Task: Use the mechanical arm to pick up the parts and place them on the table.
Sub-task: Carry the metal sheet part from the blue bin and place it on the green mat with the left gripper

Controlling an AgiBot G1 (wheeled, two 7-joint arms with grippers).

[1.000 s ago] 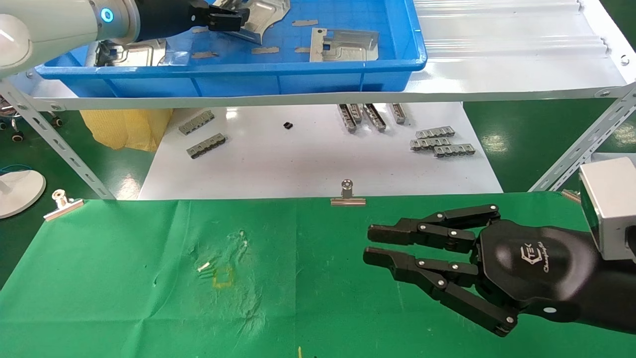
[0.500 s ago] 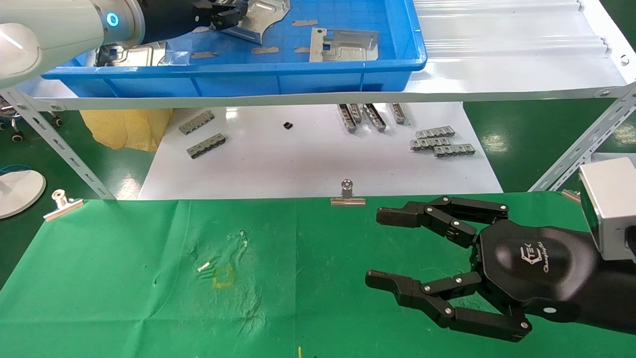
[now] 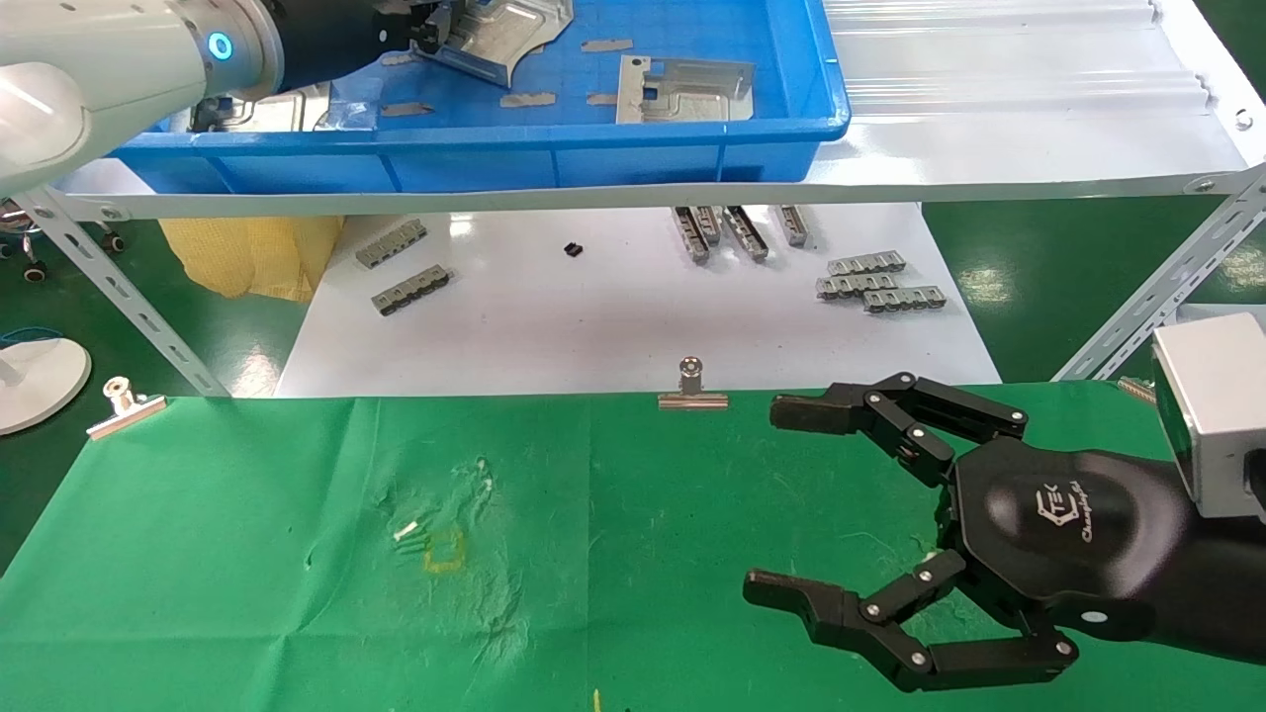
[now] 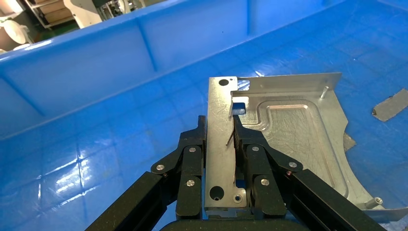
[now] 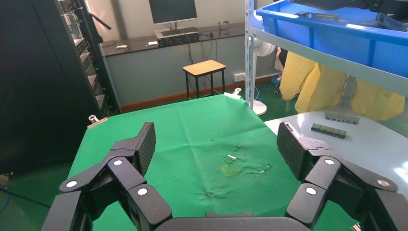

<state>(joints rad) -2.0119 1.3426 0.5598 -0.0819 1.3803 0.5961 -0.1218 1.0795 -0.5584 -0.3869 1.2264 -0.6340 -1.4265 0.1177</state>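
Note:
In the head view my left gripper (image 3: 427,28) reaches into the blue bin (image 3: 593,158) at the far left. In the left wrist view the left gripper (image 4: 219,129) is shut on the flat edge strip of a silver part (image 4: 293,130), one finger on each side, and the part is tilted above the bin floor. The same part (image 3: 509,35) shows in the head view. A second part (image 3: 687,91) lies flat in the bin, and a third (image 3: 262,107) is half hidden under my left arm. My right gripper (image 3: 777,499) hovers open and empty over the green table (image 3: 247,554).
The bin stands on a white ribbed shelf (image 3: 989,109) with slanted metal struts (image 3: 1157,297). Several small toothed strips (image 3: 880,279) lie on the white board below. A binder clip (image 3: 692,388) grips the cloth's far edge. A yellow mark (image 3: 443,549) lies left of centre.
My right gripper's fingers have spread from nearly shut to wide open. My left gripper has drawn slightly to the left with the part held in it.

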